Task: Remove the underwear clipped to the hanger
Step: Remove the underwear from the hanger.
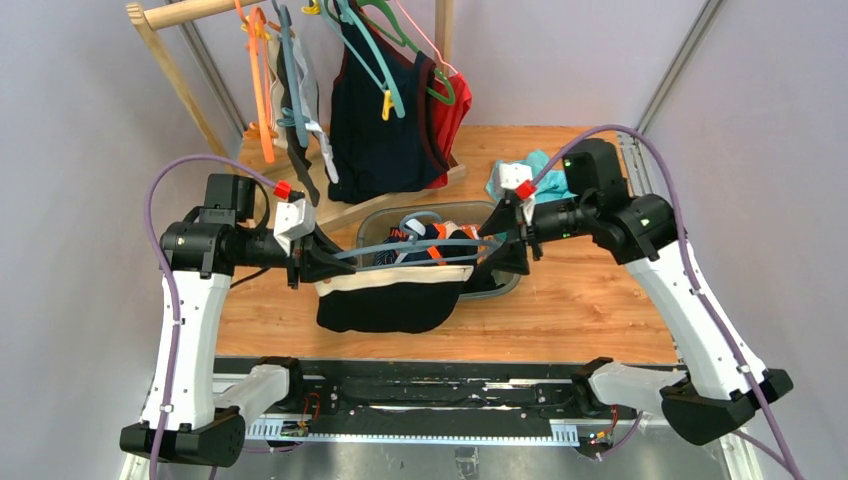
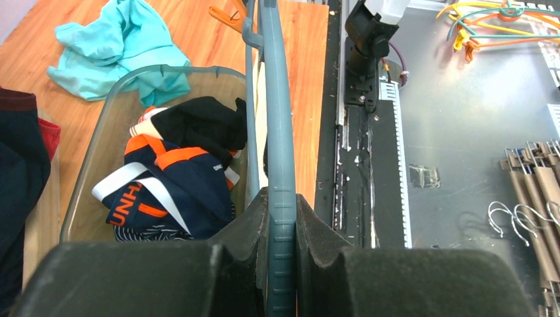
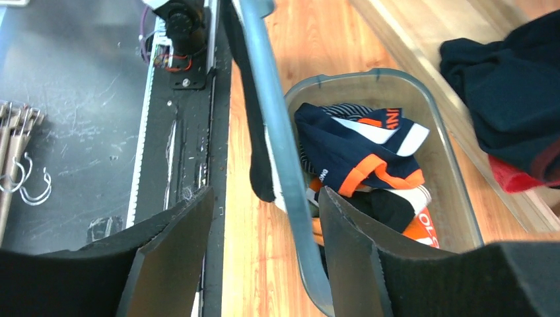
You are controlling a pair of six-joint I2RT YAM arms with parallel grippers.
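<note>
A grey-blue hanger (image 1: 400,255) is held level above the table between both arms. My left gripper (image 1: 325,262) is shut on its left end; in the left wrist view the bar (image 2: 280,132) runs away from the pinched jaws (image 2: 282,211). Black underwear (image 1: 385,305) with a beige waistband hangs clipped under the bar. My right gripper (image 1: 497,250) is open at the right end. In the right wrist view the bar (image 3: 271,112) passes between the spread fingers (image 3: 265,193), close to the right-hand one, and a black edge of the underwear (image 3: 254,152) hangs from it.
A clear bin (image 1: 505,285) behind the hanger holds navy, orange and black garments (image 3: 356,145). A wooden rack at the back carries coloured hangers and a navy tank top (image 1: 385,120). A teal cloth (image 1: 525,170) lies right of the bin. Loose hangers (image 2: 502,20) lie off the table's front.
</note>
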